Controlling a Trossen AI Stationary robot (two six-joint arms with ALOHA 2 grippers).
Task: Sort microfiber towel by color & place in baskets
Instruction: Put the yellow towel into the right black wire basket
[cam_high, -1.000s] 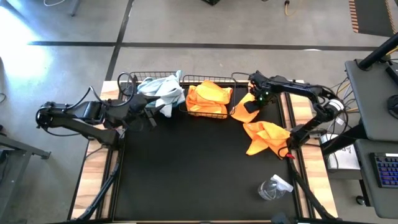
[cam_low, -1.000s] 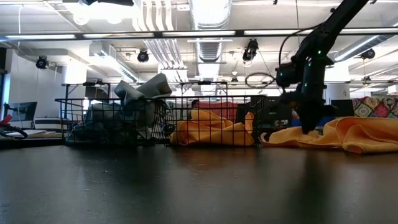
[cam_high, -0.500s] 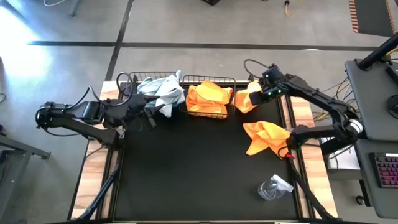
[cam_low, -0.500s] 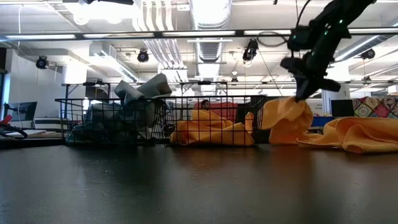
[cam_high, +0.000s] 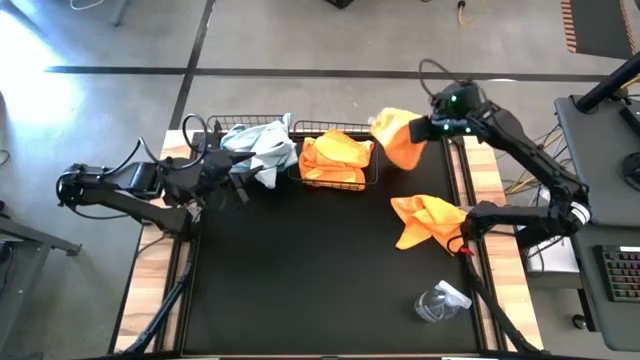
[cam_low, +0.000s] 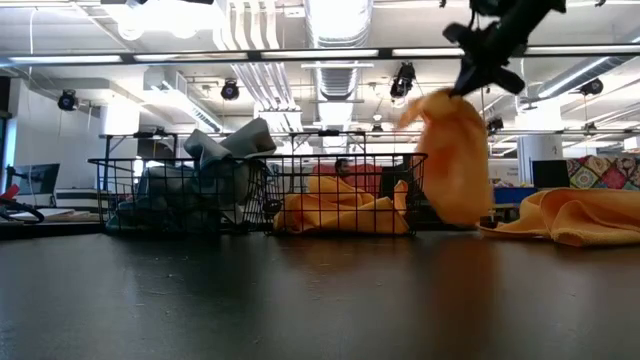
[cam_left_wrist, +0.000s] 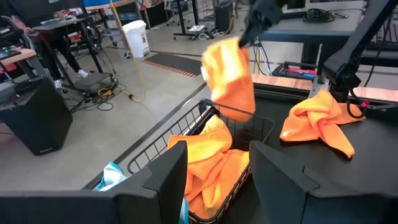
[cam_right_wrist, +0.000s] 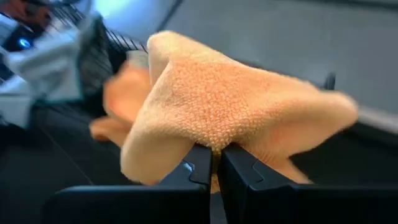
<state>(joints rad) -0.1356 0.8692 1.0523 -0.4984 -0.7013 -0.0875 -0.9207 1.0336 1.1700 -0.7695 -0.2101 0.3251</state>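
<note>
The right gripper (cam_high: 428, 128) is pinching an orange towel (cam_high: 396, 136) with its fingers pressed together on the cloth — it is dangling in the air just beside the right-hand basket (cam_high: 338, 178), which is holding more orange cloth. The left gripper (cam_high: 243, 183) is waiting with jaws apart beside the left basket (cam_high: 205, 132), which is piled with pale blue-grey towels (cam_high: 258, 146). Another orange towel (cam_high: 425, 218) is lying on the black table (cam_high: 300, 280), well apart from a clear spray bottle (cam_high: 440, 301).
</note>
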